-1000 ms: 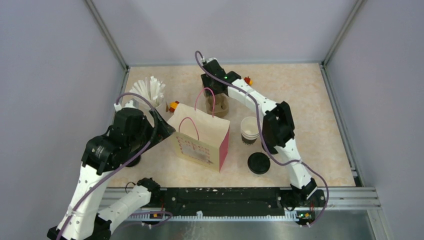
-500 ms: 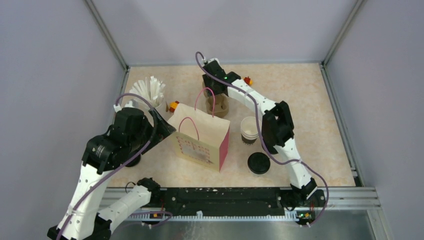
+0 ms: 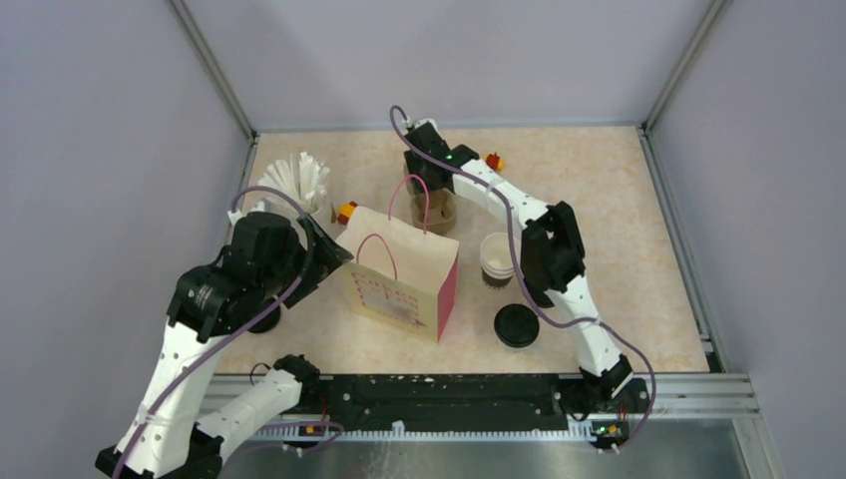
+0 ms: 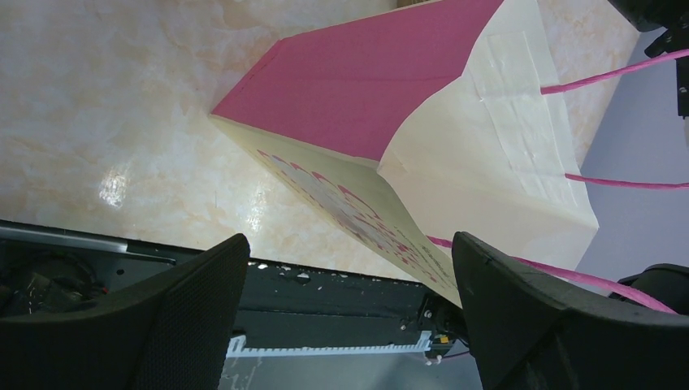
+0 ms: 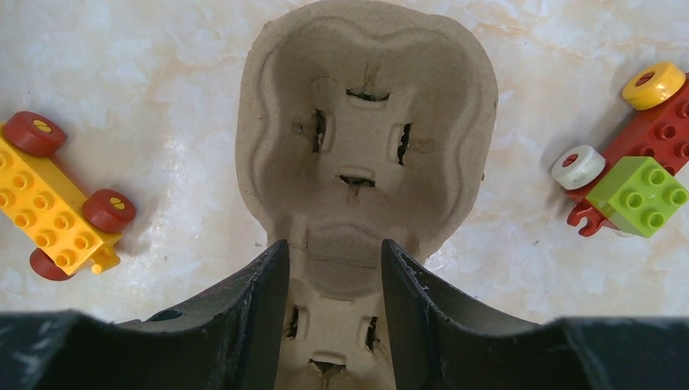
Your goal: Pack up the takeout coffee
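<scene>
Over on the right of the paper bag (image 3: 399,279), the paper cup (image 3: 498,257) is standing upright with its mouth open to the ceiling, so its long axis is straight up and down. Its black lid (image 3: 517,325) lies flat on the table (image 3: 619,249) a bit closer to the arm bases, apart from the cup and not on it. The bit that matters imo: the cup sits right by the right arm's elbow, on the base side of the right gripper (image 5: 333,248), which is out at the back over the brown pulp tray (image 5: 366,146). So the right arm is clearly the nearer one, but it'd have to pull back toward itself to get there. Its jaws are about half apart with the tray's near pocket showing between them, and I can't tell if they're actually gripping the tray or just hovering. Meanwhile the left gripper (image 4: 349,244) is spread fully wide, holding nothing, at the left side of the paper bag, and you can see into the open top from its wrist cam. The bag stands between that arm and the cup, so I'd guess the cup is a right-arm job.
</scene>
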Robot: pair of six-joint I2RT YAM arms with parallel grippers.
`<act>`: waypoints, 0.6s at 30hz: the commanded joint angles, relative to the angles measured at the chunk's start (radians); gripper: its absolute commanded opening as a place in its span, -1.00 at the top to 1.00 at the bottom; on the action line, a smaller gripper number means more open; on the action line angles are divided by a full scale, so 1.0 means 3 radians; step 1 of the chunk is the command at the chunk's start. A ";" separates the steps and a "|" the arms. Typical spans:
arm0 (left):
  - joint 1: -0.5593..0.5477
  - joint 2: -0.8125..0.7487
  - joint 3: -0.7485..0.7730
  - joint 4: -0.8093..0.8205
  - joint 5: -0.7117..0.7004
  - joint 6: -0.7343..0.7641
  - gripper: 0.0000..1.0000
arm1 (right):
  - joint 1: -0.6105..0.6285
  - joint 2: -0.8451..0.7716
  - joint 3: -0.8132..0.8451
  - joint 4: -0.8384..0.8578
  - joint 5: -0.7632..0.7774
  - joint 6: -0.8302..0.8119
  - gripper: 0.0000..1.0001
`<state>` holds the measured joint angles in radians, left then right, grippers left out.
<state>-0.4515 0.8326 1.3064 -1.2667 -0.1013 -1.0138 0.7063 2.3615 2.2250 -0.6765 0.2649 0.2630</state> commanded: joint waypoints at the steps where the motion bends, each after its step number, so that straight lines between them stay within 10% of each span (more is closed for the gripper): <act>1: -0.0007 0.0013 0.0122 -0.0006 -0.0038 -0.0045 -0.97 | 0.0026 0.0095 -0.0008 0.0052 -0.0033 0.0078 0.11; 18: -0.0006 0.0028 0.0161 -0.0082 -0.0063 -0.0017 -0.98 | 0.0018 0.0088 -0.0032 -0.0014 0.0151 0.0056 0.45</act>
<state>-0.4515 0.8341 1.3258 -1.3056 -0.1123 -1.0199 0.7063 2.3840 2.2250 -0.6807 0.2909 0.2813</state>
